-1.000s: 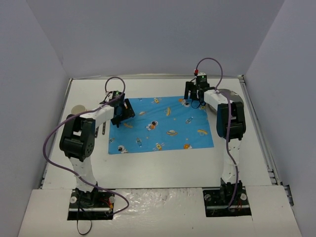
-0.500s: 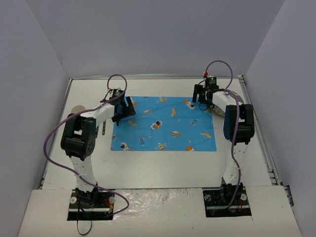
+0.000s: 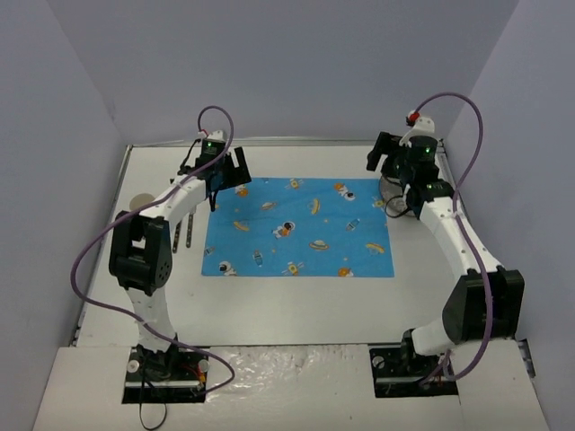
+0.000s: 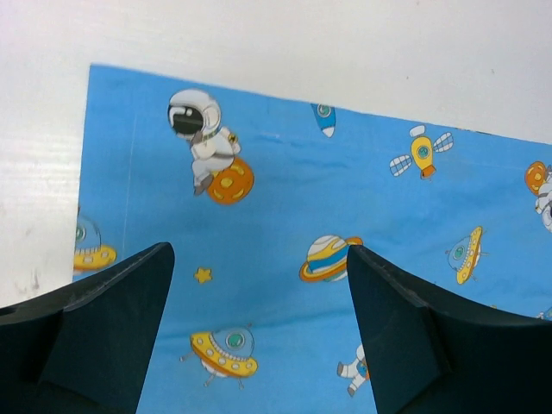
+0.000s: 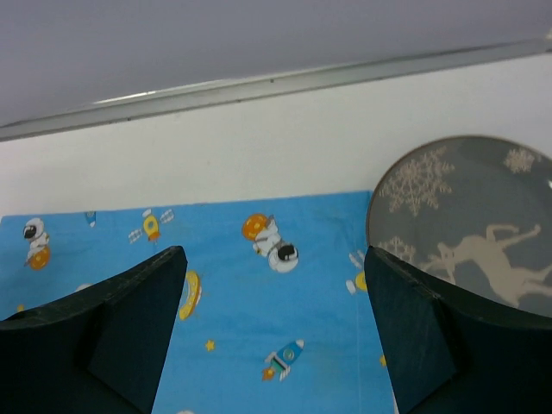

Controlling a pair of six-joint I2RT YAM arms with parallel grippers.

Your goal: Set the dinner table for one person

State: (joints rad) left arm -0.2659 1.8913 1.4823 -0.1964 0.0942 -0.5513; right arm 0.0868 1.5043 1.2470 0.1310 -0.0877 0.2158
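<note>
So the dinner table (image 3: pixel 296 301) is the big white top filling the whole workspace in front of both arm bases. The only thing properly laid on it is the blue space-print placemat (image 3: pixel 296 226), flat around the middle and a bit toward 12 o'clock. The grey snowflake plate (image 5: pixel 470 224) sits off at the mat's 2 o'clock corner, rim touching or maybe just overlapping the cloth edge, can't tell which. Your right gripper (image 5: pixel 272 276) hangs above that corner with its fingers spread and nothing between them. The left gripper (image 4: pixel 259 285) is the same deal, wide apart and empty over the mat's 10 o'clock corner. What I'd worry about: that plate is low and flat, so a shallow pinch on the rim will likely let it tip or slip out, and shoving it sideways instead could bunch the mat up. Come down too low and a finger snags the cloth. Over at the mat's 9 o'clock there are a couple of thin dark pieces (image 3: pixel 190 233), cutlery I'd guess, lying flat, so they're easy to skid away instead of grabbing.
</note>
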